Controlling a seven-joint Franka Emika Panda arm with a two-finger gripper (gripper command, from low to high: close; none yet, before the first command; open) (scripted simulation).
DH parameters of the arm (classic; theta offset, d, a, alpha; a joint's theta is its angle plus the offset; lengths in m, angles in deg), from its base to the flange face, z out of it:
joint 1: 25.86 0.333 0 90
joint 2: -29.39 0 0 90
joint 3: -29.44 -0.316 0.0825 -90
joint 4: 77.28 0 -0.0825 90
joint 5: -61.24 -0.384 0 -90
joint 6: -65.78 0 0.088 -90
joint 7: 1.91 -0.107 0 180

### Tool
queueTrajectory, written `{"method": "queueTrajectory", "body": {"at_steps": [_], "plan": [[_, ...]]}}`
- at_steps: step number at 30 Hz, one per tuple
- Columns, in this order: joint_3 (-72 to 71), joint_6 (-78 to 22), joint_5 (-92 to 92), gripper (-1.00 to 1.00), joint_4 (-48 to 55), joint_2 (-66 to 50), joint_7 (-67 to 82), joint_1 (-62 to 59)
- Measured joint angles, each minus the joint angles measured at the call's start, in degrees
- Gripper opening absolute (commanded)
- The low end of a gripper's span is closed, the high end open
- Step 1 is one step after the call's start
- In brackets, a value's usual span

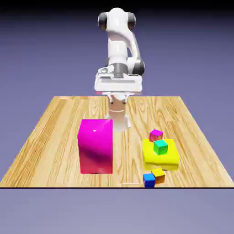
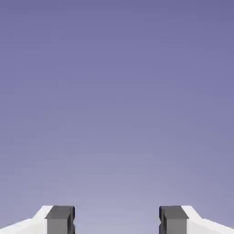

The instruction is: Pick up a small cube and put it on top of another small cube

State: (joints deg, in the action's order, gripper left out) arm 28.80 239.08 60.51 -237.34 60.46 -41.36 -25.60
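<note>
The gripper [image 2: 117, 221] is seen in the hand view with its jaws wide apart and nothing but backdrop between them. In the exterior view it is folded up at upper centre, while the small blue cube [image 1: 148, 179] lies at the lower right of the frame, touching the small orange cube [image 1: 158, 175] at the table [image 1: 50, 137] edge. Only the exterior view shows the cubes; the reach is judged long, down and rightward in the frame.

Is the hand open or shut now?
Open. In the hand view the two grey fingertips stand far apart, with only blue-violet backdrop between them; the hand holds nothing.
</note>
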Motion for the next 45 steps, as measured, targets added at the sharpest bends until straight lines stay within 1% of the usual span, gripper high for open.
{"method": "queueTrajectory", "body": {"at_steps": [44,45], "plan": [[-23.35,-26.00,-26.63,0.00,34.01,-58.07,109.63,-15.32],[-23.41,-26.07,-26.70,0.00,34.10,-58.22,109.92,-15.37]]}}
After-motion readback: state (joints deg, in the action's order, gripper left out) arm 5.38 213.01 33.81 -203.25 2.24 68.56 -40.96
